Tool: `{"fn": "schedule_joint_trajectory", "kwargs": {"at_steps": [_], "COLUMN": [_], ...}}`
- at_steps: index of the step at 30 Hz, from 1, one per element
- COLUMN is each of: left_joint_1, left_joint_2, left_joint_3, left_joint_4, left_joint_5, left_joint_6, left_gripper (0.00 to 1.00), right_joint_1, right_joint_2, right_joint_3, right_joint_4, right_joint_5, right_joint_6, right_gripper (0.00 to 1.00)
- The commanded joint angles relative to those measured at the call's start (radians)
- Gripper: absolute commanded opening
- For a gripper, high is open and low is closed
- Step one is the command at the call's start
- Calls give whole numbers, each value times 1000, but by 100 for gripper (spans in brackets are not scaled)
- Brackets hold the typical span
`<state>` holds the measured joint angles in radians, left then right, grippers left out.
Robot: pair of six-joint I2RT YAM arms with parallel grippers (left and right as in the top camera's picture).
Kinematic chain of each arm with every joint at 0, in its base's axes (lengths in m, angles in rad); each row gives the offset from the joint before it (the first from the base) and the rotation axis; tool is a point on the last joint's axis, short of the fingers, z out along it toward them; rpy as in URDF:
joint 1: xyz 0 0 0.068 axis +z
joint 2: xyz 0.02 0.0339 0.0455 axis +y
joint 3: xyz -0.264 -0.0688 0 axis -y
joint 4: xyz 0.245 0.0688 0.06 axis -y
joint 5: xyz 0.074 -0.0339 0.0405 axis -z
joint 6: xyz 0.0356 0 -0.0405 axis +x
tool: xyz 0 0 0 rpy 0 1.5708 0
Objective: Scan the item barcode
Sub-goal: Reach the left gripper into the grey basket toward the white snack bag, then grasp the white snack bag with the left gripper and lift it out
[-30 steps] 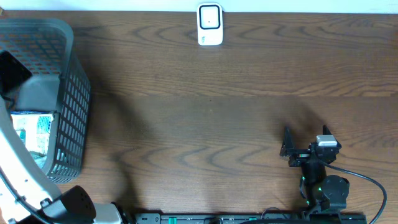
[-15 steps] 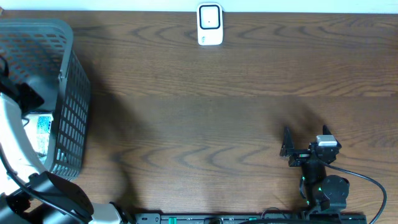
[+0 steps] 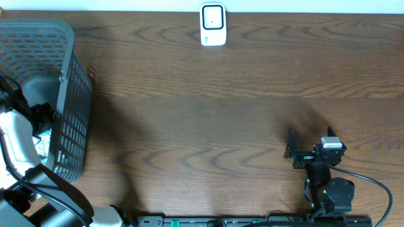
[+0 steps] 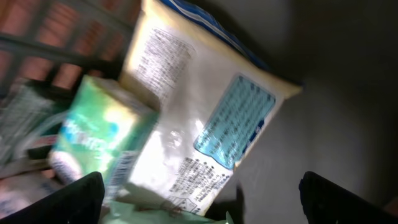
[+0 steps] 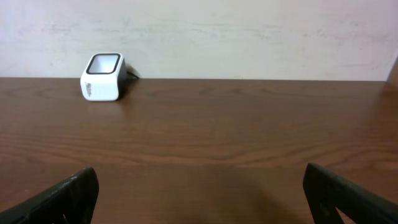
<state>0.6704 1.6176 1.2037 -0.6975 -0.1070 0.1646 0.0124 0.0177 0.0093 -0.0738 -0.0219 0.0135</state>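
**Barely begun: left gripper is reaching into the basket, and nothing is scanned yet**

Over at the far left, the grey mesh basket [image 3: 69,94] is sitting at the table's edge, and the left arm [image 3: 16,142] is dipping into it from above. The left gripper [image 4: 205,202] is hanging with its jaws spread wide and nothing between them. It is hovering over a jumble of packets. Directly beneath it a white pouch [image 4: 205,118] with a pale blue label is lying face up. A green packet [image 4: 93,134] is overlapping the pouch's left edge. Whether either pack is showing a readable barcode is too blurred to tell. By my reading, the pick is only being lined up, and the pouch is looking like the likeliest target.

Moving toward the middle, the wooden table [image 3: 189,126] is carrying only the white scanner [image 3: 213,25]. It is standing at the far edge, well apart from the basket, with its dark window facing up and forward in the right wrist view [image 5: 103,78].

At the right, the right gripper [image 3: 309,144] is held well above the table near the front edge. Its jaws are likewise spread and empty, pointing toward the scanner across bare wood.

So nearly everything is remaining. An item is waiting to be gripped, lifted out of the basket, carried across and turned so that its code is facing the scanner window.
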Motion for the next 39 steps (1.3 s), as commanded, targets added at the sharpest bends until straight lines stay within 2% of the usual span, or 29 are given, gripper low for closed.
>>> {"fn": "schedule_joint_trajectory", "kwargs": {"at_steps": [1, 9, 15, 21, 27, 32, 34, 36, 37, 39], "left_joint_1": [0, 0, -2, -2, -2, -2, -2, -2, -2, -2], "left_joint_2": [19, 29, 29, 31, 87, 175, 186, 182, 175, 156], "left_joint_3": [-47, -126, -184, -187, -187, -187, -187, -186, -185, -184], "left_joint_4": [30, 101, 214, 275, 289, 296, 305, 317, 319, 320], "left_joint_5": [13, 1, -129, -119, -10, -54, -82, -96, -96, -96], "left_joint_6": [109, 195, 205, 247, 269, 268, 268, 268, 267, 241], "left_gripper": [99, 94, 93, 87, 87, 84, 79, 65, 55, 48], "right_joint_1": [-13, -13, -13, -13, -13, -13, -13, -13, -13, -13], "right_joint_2": [-3, -3, -3, -3, -3, -3, -3, -3, -3, -3], "right_joint_3": [-3, -3, -3, -3, -3, -3, -3, -3, -3, -3], "right_joint_4": [-2, -2, -2, -2, -2, -2, -2, -2, -2, -2], "right_joint_5": [2, 2, 2, 2, 2, 2, 2, 1, 2, 2], "right_joint_6": [-7, -7, -7, -7, -7, -8, -7, -7, -7, -7], "right_gripper": [99, 99, 99, 99, 99, 99, 99, 99, 99, 99]}}
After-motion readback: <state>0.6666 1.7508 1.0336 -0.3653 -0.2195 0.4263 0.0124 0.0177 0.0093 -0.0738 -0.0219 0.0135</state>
